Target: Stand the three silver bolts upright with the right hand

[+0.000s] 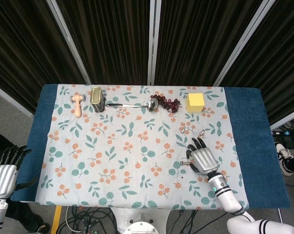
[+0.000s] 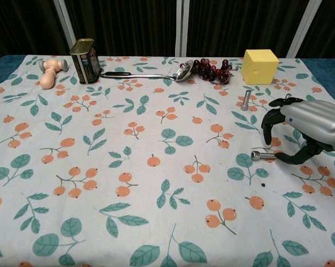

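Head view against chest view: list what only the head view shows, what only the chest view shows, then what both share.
Only the head view shows the left hand, off the table's left edge, open and holding nothing.

Only the chest view shows that the bolt near the yellow block stands upright.

Both show the right hand, fingers spread, over the lying bolt, plus the tin, ladle and grapes.

Along the upper part of the frame, a row sits on the floral cloth covering the blue worktop: a wooden toy at left, an upright tin can, a metal ladle, dark red grapes, and a yellow cube at right.
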Robot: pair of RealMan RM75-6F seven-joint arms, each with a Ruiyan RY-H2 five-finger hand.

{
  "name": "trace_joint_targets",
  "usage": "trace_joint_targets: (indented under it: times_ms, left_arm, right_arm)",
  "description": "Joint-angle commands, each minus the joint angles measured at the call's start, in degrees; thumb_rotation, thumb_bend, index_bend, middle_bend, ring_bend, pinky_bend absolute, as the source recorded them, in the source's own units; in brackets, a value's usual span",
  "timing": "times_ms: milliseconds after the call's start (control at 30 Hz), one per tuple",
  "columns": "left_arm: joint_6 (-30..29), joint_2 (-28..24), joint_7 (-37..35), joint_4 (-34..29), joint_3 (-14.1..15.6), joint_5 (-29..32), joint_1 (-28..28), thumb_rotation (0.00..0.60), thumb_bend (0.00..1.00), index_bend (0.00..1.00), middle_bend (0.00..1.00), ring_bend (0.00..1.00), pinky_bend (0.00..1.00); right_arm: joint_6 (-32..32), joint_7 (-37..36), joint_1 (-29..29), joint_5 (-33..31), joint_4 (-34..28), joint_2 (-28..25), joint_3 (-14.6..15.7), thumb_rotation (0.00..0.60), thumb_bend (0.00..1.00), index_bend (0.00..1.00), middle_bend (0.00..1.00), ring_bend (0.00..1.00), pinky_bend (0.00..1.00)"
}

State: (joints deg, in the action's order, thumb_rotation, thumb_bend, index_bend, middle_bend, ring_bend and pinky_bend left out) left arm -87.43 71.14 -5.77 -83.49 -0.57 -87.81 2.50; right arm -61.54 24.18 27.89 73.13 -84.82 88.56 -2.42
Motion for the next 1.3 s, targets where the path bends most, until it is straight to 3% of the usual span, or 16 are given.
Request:
trace_joint_targets:
  times_ms: [33,1300]
  left_arm:
    - [-0.1,0.0,-0.1,0.1,0.0,0.0,0.0,0.6,0.0,0.17,0.11,0.01,0.0]
    - [0.6,0.4,-1.5,1.0,0.0,0.3,-0.1,0.6,0.0,0.17,0.11,0.01,0.0]
  right_arm:
    - [0.1,-0.2,-0.1,0.1,0.3,0.2,0.2,0.6,0.25,0.5,0.25,0.0,0.0]
    - [2.6,0.6,0.9,-0.6,2.4,1.7,0.2,0.6,0.34,0.5,0.23,0.0,0.0]
